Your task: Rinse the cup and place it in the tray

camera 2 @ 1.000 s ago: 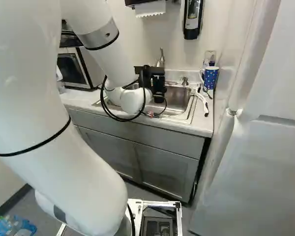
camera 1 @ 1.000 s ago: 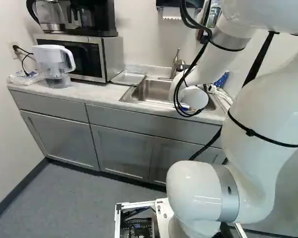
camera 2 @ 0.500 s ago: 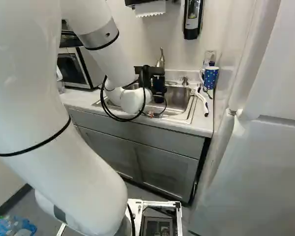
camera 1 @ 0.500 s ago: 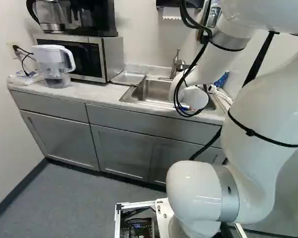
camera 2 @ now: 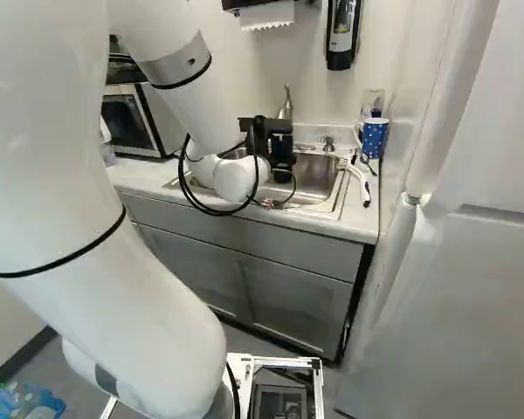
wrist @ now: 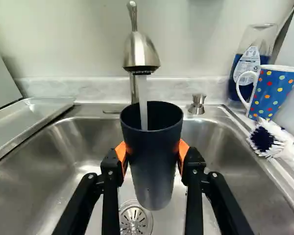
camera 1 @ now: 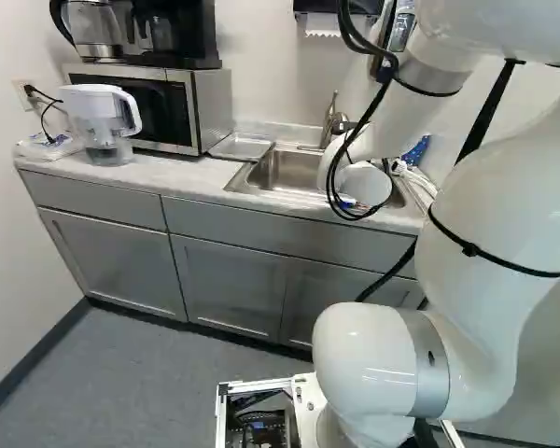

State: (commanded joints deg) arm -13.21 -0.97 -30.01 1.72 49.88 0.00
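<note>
The hand (wrist: 151, 155) is parted just the cup's width, orange pads pressing both sides of the dark cup (wrist: 154, 166). It's held mouth-up beneath the faucet (wrist: 139, 51), over the sink (wrist: 78, 147), presumably so the stream (wrist: 143, 98) rinses inside and spills drainward.

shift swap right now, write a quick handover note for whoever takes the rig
Gripper: shut on the dark cup, orange pads on both its sides, holding it upright over the sink.
Rinse: under way. The faucet is running and its stream goes into the cup's mouth. How full the cup is cannot be seen.
Tray: on the counter beside the sink, on the side away from the polka-dot mug; cup not in it yet.
Left: finish rinsing, probably tip the water out into the sink, then set the cup in the tray. The faucet may need shutting off.
</note>
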